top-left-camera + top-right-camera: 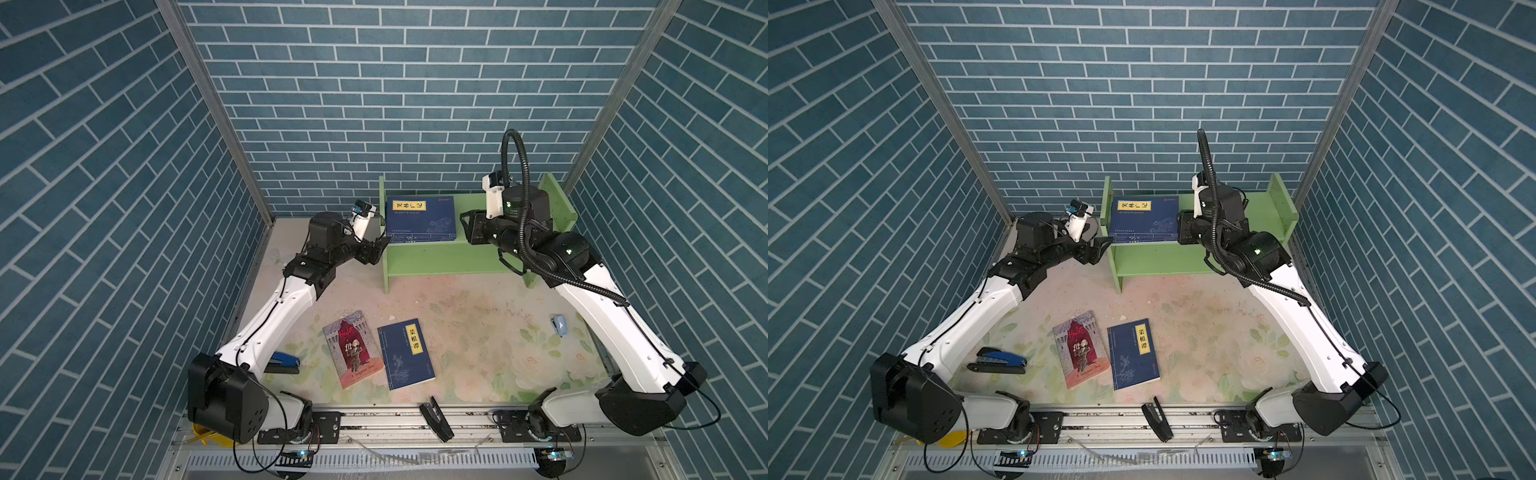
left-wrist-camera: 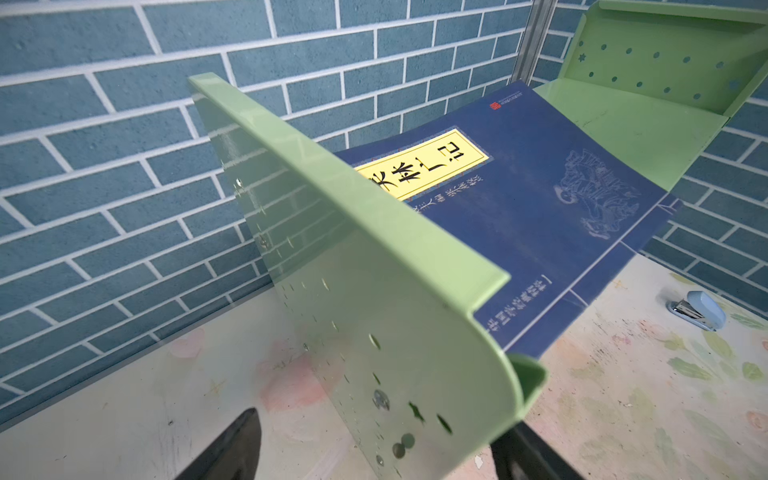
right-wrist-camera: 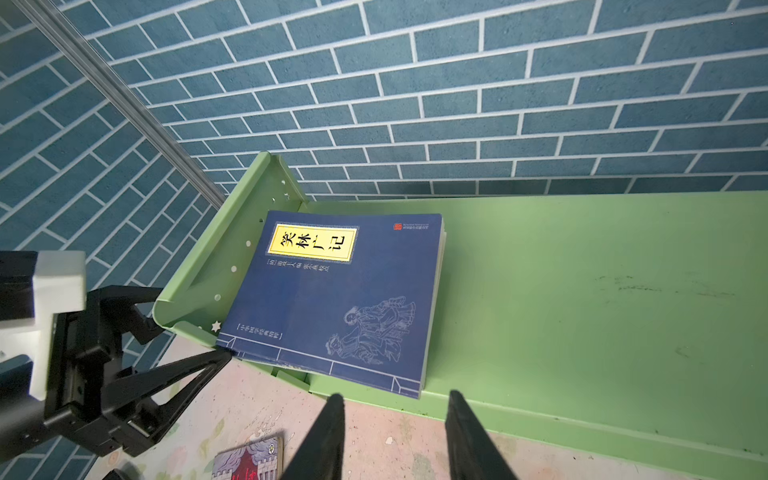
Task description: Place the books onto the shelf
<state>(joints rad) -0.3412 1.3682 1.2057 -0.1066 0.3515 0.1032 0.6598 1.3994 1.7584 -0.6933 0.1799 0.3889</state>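
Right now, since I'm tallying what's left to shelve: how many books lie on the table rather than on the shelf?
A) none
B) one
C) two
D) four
C: the red-and-grey book and one dark blue book lie flat on the table, in front of the shelf.

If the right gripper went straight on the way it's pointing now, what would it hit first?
Most likely the blue books lying on the shelf; the right gripper aims at their near corner, though depth is unclear.
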